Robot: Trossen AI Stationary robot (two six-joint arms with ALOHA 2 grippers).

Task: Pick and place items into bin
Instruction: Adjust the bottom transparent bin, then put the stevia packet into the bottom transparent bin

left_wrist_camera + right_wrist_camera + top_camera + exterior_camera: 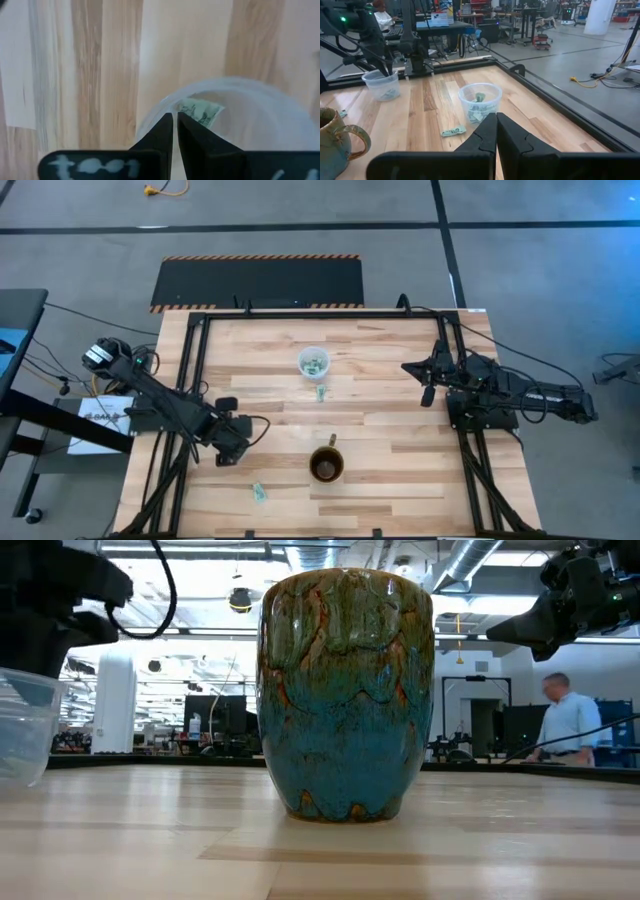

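Observation:
A clear plastic bin (313,362) (480,102) at the table's middle far side holds pale green-and-white items. One item (320,392) (453,131) lies just near of it, and another item (258,492) lies close to the near edge. A second clear cup (380,86) (25,730) with one item (200,111) inside stands under my left gripper (228,445) (175,116), which is shut on it. My right gripper (426,392) (496,117) hangs shut and level above the table's right side, holding nothing. My left gripper pinches the clear cup's rim (155,112) between its two fingers; one finger seems to stand inside the wall and one outside. The fingers come from above, pointing steeply down. The cup stays roughly upright; whether its base rests on the table I cannot tell.
A brown and blue glazed mug (326,465) (345,690) stands near the table's middle, toward the near edge. Black frame rails (190,380) run along the table's left, right and far sides. A person (570,720) stands in the room beyond.

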